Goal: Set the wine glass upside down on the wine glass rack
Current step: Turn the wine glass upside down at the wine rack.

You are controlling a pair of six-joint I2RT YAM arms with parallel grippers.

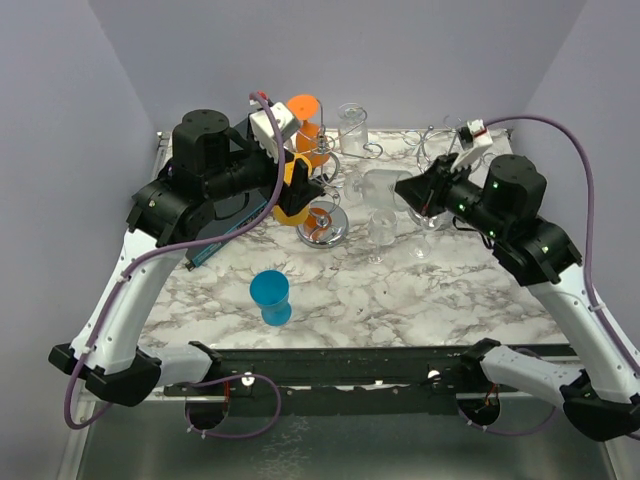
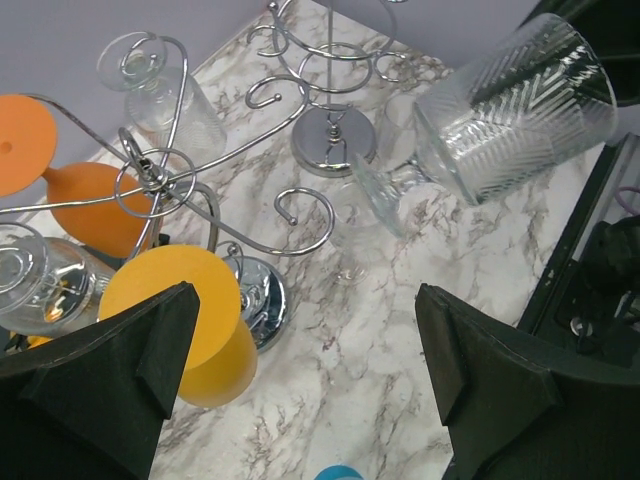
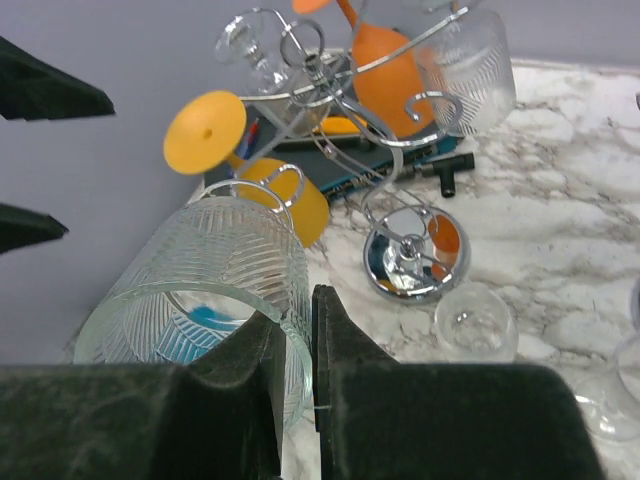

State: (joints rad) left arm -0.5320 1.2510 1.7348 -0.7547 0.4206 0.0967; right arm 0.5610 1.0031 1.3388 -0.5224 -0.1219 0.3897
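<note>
Overhead, a marbled desk (image 1: 450, 300) carries a chrome wine glass rack (image 1: 322, 222) left of centre, with a yellow glass (image 1: 288, 205) and an orange glass (image 1: 305, 112) hanging on it. A blue cup (image 1: 270, 297) stands nearer the arms, and two small clear glasses (image 1: 380, 230) stand to the right of the rack. The right pincer (image 1: 410, 188) holds a clear ribbed wine glass (image 1: 382, 187) above the desk, tilted on its side, just right of the rack. The left pincer (image 1: 305, 185) hangs close to the rack's near side. From the left wrist, that pincer is spread fully wide and holds nothing. Below it lie the rack's curled arms, one free hook (image 2: 300, 205) facing the airborne wine glass, whose short stem and foot point toward the rack. A second rack (image 2: 335, 140) stands beyond. From the right wrist, the two fingers (image 3: 340, 360) are nearly closed, pinching the wall of the wine glass at its rim, with the bowl's mouth toward the camera. The step in hand appears to be carrying the gripped glass to the left pincer. The next move likely calls for bringing the glass's foot end between the open left fingers so they can take it over. It must also steer clear of the yellow glass.
</note>
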